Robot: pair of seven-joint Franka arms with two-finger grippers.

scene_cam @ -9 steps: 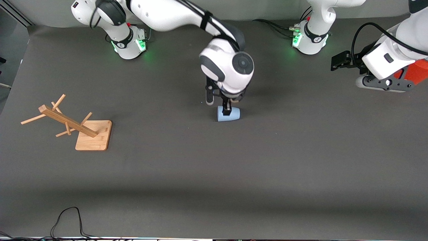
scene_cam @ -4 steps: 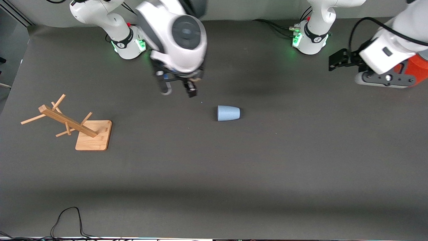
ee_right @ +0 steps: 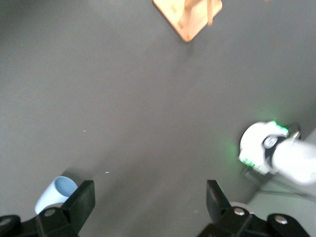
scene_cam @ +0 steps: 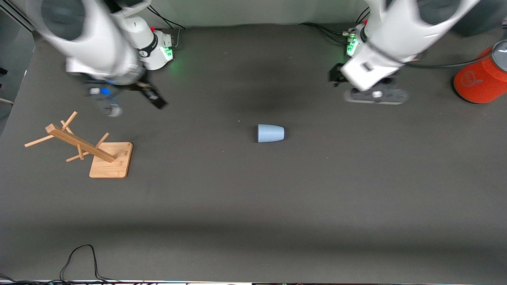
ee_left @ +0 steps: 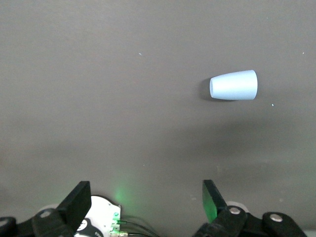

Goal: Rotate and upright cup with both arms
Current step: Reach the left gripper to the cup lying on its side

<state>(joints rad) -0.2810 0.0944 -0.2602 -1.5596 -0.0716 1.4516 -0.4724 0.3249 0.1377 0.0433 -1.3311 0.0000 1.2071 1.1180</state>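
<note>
On the counter, mid-span: the cup [scene_cam: 271, 133] lies on its side on the bare dark counter [scene_cam: 253, 198], roughly midway between the two arms' ends, nothing touching it.
Cup's lie: its wide mouth faces the right arm's end and its narrow base the left arm's end; the right wrist view looks into the open mouth [ee_right: 56, 193], the left wrist view shows the closed, tapered side [ee_left: 234, 85].
Right tool [scene_cam: 130, 101]: up in the air over the counter close to the right arm's base, above the ground between that base and the wooden rack [scene_cam: 85, 148]; its fingers stand wide apart and grip nothing, as the right wrist view shows.
Left tool [scene_cam: 370, 89]: hangs over the counter just in front of the left arm's base, well apart from the cup; its fingers are spread wide and empty, as the left wrist view shows [ee_left: 143, 207].
Why so, as I judge: with the cup lying free and both tools empty, the uprighting is not yet done; the left arm looks the better placed to reach the narrow base end.
Orange can [scene_cam: 481, 81]: stands at the left arm's end of the counter, well apart from the cup, no part of this job.
Risk, my guess: a smooth tapered cup on its side may roll or skid if nudged off-centre.
</note>
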